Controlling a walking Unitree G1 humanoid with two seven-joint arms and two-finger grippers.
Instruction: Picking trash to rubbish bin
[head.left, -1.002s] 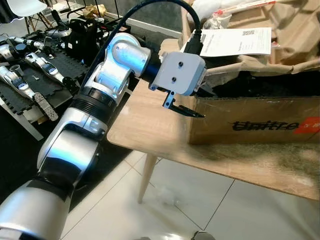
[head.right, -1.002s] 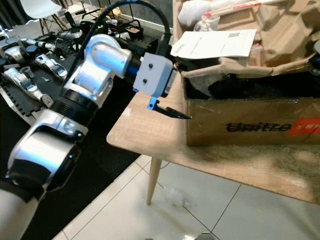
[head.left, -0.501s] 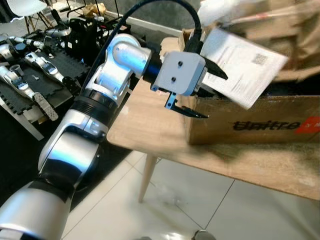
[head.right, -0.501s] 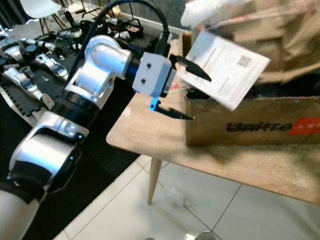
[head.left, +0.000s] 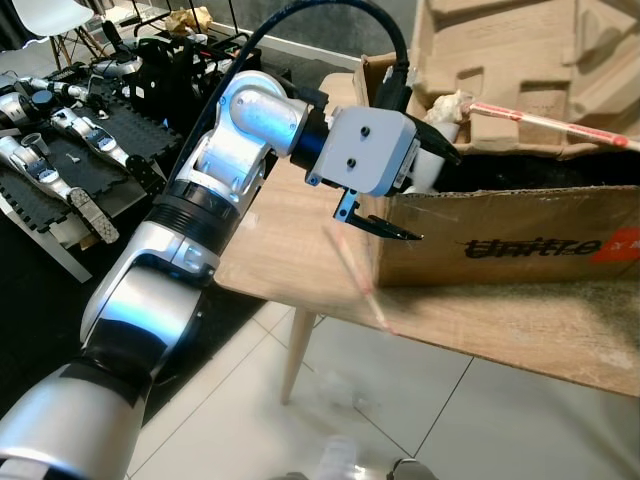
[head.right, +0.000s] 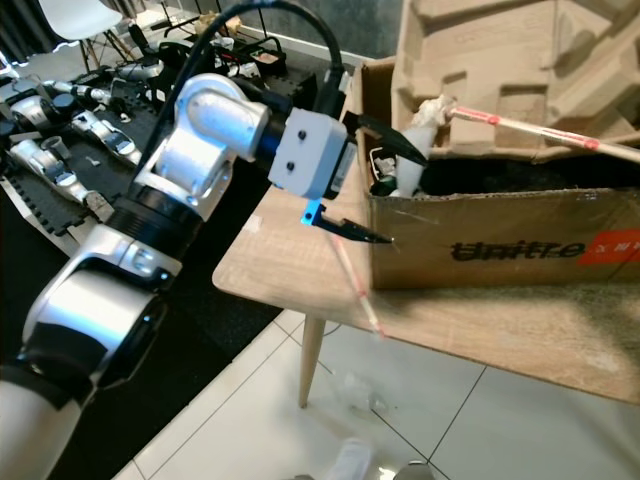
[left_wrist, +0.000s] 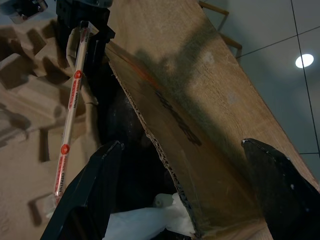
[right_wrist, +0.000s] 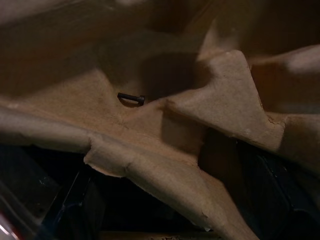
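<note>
**Left gripper open at the box corner**

Where the cardboard box (head.left: 520, 240) sits on the wooden table (head.left: 290, 240), the left gripper (head.left: 418, 192) hangs at the box's near corner with its fingers spread wide and nothing between them. One finger (head.left: 440, 150) reaches over the rim into the box; the other (head.left: 385, 228) lies outside, against the printed front wall. The left wrist view shows the same: the wall edge (left_wrist: 150, 135) runs between the two fingers, with white crumpled trash (left_wrist: 145, 220) inside the box just below that edge.

A moulded pulp insert (head.left: 520, 60) stands in the box, and a long clear tube with red bands (head.left: 545, 118) lies across it, its end near a white wad (head.left: 445, 105) by the gripper. A thin blurred pinkish streak (head.left: 355, 275) shows in front of the table edge, beneath the gripper; what it is cannot be told.

The right wrist view is dark and looks onto pulp moulding with a small black screw (right_wrist: 131, 98) lying in a hollow; whether the right fingers are spread or closed cannot be told.

On the black mat on a white table to the left lie robot parts (head.left: 45, 165).
</note>
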